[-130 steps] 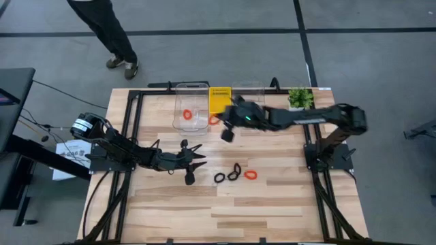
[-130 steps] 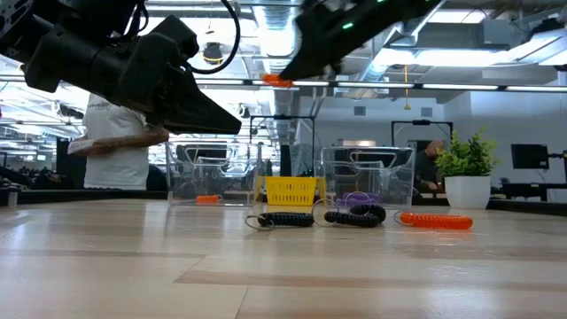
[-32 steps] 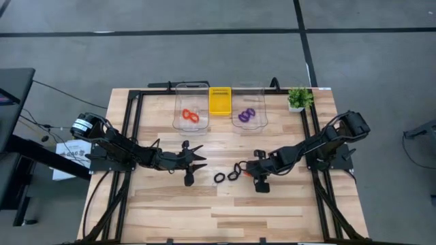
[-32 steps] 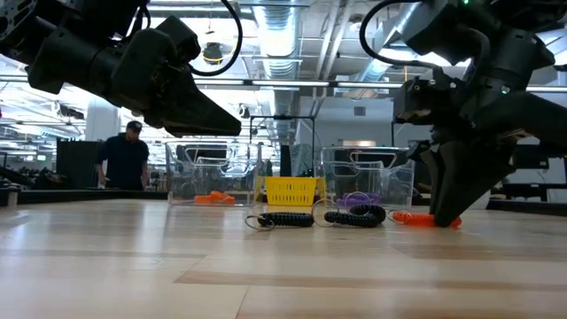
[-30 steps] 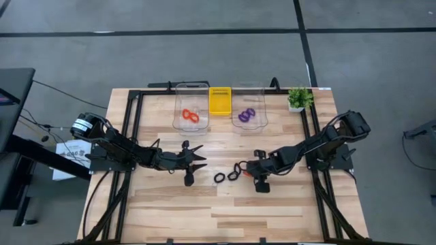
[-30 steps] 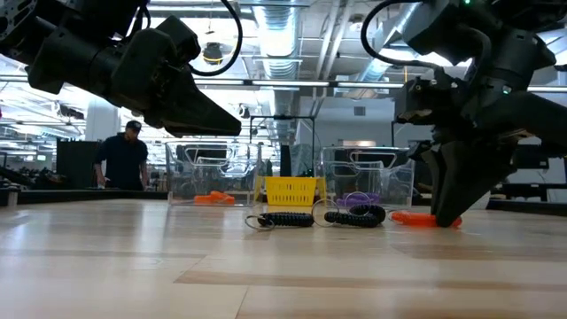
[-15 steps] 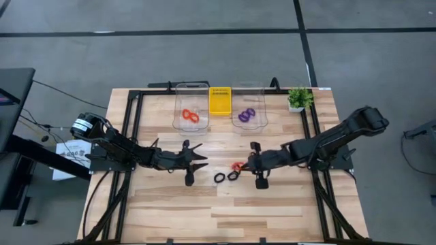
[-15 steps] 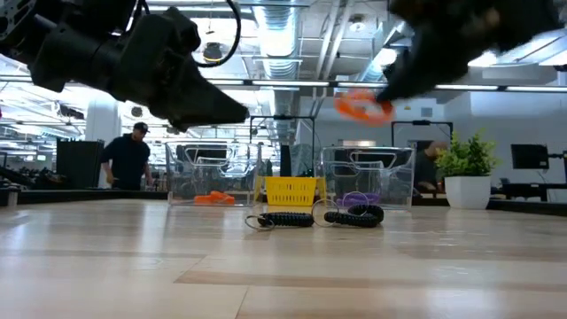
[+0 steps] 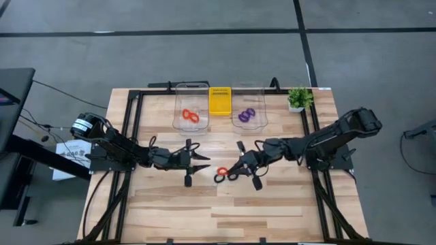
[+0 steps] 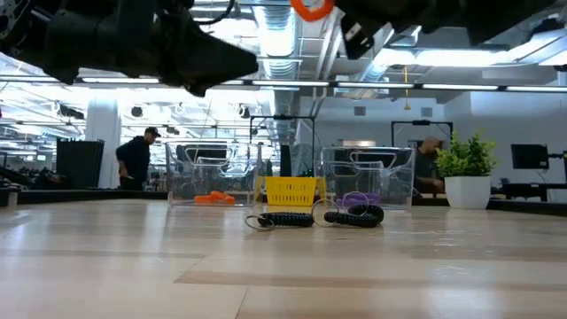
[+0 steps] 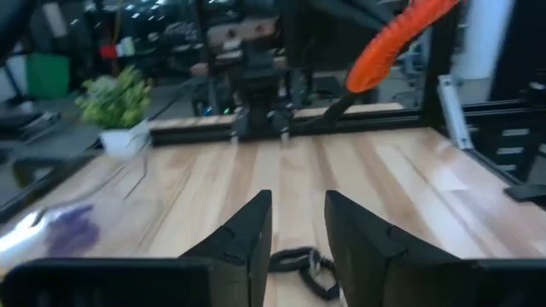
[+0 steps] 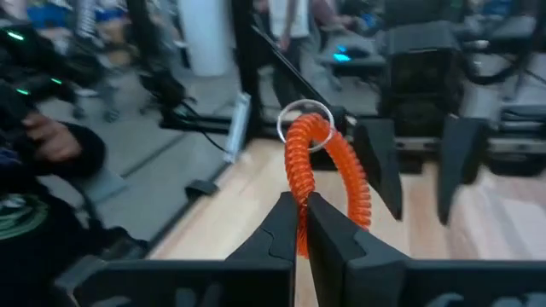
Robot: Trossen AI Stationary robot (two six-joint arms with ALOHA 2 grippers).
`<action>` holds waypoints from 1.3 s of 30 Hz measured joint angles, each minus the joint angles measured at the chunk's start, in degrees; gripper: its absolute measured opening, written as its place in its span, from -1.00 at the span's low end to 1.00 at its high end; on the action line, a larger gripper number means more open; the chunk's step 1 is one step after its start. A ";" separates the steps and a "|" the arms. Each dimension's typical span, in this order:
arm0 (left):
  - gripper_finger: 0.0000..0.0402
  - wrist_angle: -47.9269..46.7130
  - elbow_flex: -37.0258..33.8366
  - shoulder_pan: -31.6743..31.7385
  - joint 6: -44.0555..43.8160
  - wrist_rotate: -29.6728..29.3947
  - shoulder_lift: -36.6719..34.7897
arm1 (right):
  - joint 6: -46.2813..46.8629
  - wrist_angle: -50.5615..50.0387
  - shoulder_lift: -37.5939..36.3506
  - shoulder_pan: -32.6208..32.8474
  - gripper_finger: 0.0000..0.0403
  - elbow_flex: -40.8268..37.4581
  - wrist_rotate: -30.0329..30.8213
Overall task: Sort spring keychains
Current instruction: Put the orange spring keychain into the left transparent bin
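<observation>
An orange-red spring keychain (image 9: 222, 171) is up in the air over the table's middle, held in my shut right gripper (image 9: 229, 169); in the low view the keychain (image 10: 310, 8) sits at the picture's top. Two black keychains (image 9: 219, 178) (image 9: 234, 175) lie flat on the table just below it. My left gripper (image 9: 199, 163) hovers open, a little to the left of the orange one, touching nothing. Two orange keychains (image 9: 189, 116) lie in the left clear bin and purple ones (image 9: 246, 115) in the right clear bin. My right gripper pinches the orange keychain between its two fingers on the coil (image 12: 300, 189), a little below the metal ring (image 12: 305, 114). The fingers (image 12: 277, 234) reach in from the table's right side. The keychain is lifted clear of the table, its loop (image 12: 351, 183) standing past the fingertips.
A yellow basket (image 9: 219, 101) stands between the two clear bins (image 9: 178, 102) (image 9: 261, 102) at the far edge. A small potted plant (image 9: 298, 97) sits at the far right corner. Black frame rails (image 9: 133, 116) run along both sides. People stand in the room behind.
My right gripper, shut on the orange keychain lying right of the black ones, has lifted it clear of the table and carried it up and toward the table's left, over the black keychains, near my left gripper. My left gripper has risen a little. The black keychains have stayed put.
</observation>
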 joint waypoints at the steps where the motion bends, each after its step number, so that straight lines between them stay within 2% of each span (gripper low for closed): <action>1: -0.46 0.17 0.30 0.00 0.90 0.93 0.02 | 0.26 1.75 0.92 -0.45 -0.98 0.00 -1.45; 6: -0.46 0.42 1.89 0.00 4.58 4.30 0.00 | 2.11 7.78 5.32 -2.58 -0.99 0.48 -6.28; 17: -0.46 1.10 3.11 0.00 7.77 7.37 0.02 | 2.62 8.40 12.78 -5.10 -0.98 6.67 -10.12; 23: -0.46 1.08 3.11 -0.04 7.72 10.69 0.02 | 2.60 7.42 12.35 -6.58 -0.98 6.93 -11.13; 31: -0.47 1.15 3.11 -0.11 7.11 10.78 0.02 | 2.57 6.19 12.20 -7.03 -0.96 6.95 -11.09; 35: -0.58 1.19 3.08 -0.11 6.88 9.73 0.02 | 2.58 6.06 12.29 -7.01 -0.89 6.95 -11.07; 39: -0.83 1.17 3.08 -0.11 6.85 8.90 0.02 | 2.56 5.93 12.28 -6.86 -0.80 6.95 -11.05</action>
